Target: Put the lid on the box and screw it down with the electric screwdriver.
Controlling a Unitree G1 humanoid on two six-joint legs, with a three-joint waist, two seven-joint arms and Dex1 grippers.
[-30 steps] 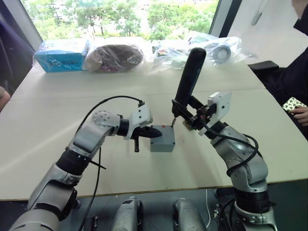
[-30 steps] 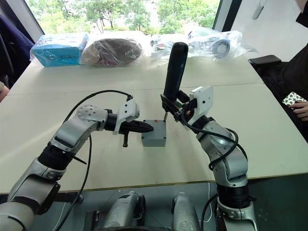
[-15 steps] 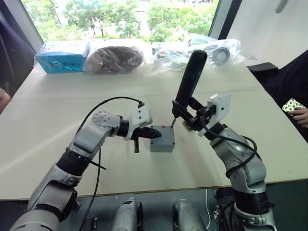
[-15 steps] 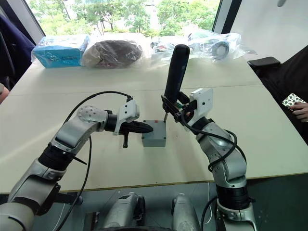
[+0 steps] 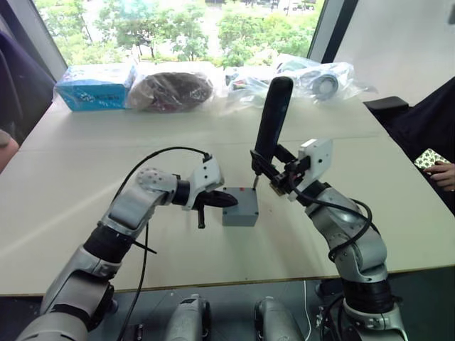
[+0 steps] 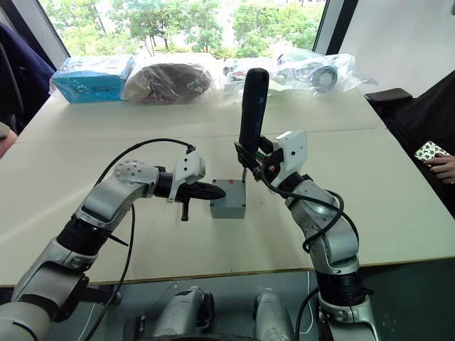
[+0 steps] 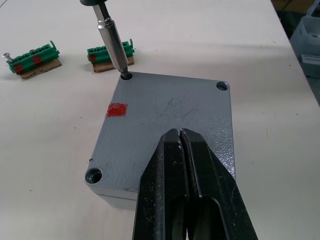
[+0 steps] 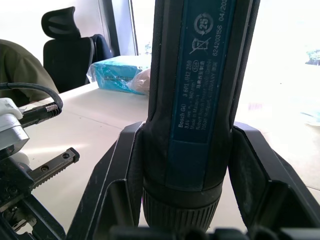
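Observation:
The grey lid (image 7: 170, 105) with a red mark (image 7: 116, 109) lies on top of the box (image 5: 239, 212), near the middle of the table. My left gripper (image 7: 179, 134) is shut, and its tips rest over the middle of the lid. To the right, my right gripper (image 8: 187, 150) is shut on the electric screwdriver (image 5: 271, 117), which stands almost upright. The metal bit (image 7: 111, 40) sits in the lid's far corner screw hole. Two other corner holes are in view and look empty.
Two green connector pieces (image 7: 31, 56) lie on the table just beyond the box. A blue carton (image 5: 92, 85) and plastic bags (image 5: 170, 89) line the far edge. A person's hand (image 5: 441, 170) with a phone rests at the right edge.
The electric screwdriver has tipped slightly more upright, its bit still at the same corner of the lid. My left gripper has stayed on the lid.

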